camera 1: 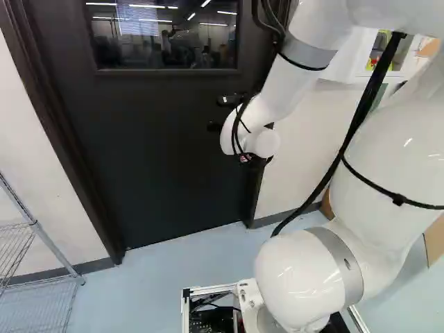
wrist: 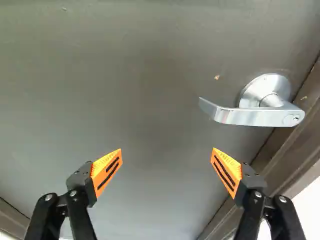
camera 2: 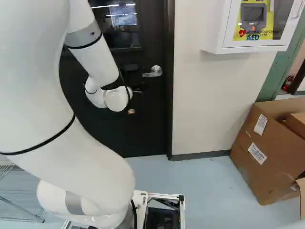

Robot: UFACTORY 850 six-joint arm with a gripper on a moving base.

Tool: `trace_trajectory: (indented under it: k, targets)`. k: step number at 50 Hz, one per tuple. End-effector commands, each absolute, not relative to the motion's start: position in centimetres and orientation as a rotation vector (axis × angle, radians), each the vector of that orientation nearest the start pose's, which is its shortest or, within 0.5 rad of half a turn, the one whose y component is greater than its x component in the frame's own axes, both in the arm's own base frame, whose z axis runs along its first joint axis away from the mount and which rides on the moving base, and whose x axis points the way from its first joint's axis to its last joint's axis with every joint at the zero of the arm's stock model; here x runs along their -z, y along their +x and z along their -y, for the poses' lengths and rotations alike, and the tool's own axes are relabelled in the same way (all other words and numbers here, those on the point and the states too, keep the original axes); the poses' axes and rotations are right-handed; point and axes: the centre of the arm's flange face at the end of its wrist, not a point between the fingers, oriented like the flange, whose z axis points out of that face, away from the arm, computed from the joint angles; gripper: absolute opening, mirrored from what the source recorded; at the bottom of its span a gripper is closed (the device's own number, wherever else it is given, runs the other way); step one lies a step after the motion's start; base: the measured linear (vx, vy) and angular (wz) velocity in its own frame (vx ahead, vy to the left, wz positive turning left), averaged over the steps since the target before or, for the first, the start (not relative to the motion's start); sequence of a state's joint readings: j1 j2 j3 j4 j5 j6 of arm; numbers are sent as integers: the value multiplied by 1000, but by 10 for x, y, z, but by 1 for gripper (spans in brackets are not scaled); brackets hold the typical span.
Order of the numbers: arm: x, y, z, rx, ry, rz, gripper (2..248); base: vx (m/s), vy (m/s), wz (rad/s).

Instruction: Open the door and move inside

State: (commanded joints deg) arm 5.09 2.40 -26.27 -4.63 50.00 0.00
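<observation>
Lever hdl (camera 2: 152,71) of door (camera 1: 152,139) hidden behind arm (camera 1: 284,83) in L base vw.

I see a near-black door (camera 1: 159,152); silvery handle (wrist: 250,116); black-striped orange pads (wrist: 101,169); brown box (camera 2: 259,174) at four o'clock in the right base view.

A dark door (camera 1: 159,159) stands shut in its dark frame (camera 1: 52,118), and bright strips of light show in its window (camera 1: 163,52). The white arm (camera 1: 305,274) rises at the right and reaches across to the door's right side — black fittings (camera 1: 225,100) jut out at its far end. A thick black cable (camera 1: 357,114) runs along it. A wire rack (camera 1: 41,239) stands at the left, by the pale wall (camera 1: 41,208). Cardboard (camera 1: 435,239) shows at the right edge — behind the arm — above a light blue floor (camera 1: 152,277).
</observation>
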Motion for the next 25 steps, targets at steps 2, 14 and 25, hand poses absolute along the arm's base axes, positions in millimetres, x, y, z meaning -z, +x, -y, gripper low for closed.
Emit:
trace_trajectory:
  k: [2,14,25]
  targets:
    - [-436,405,-42,1949,-2362,227,247,0,0,0]
    - [-448,404,-42,1984,-2333,226,247,0,0,0]
    - [-459,404,-42,2015,-2306,225,247,0,0,0]
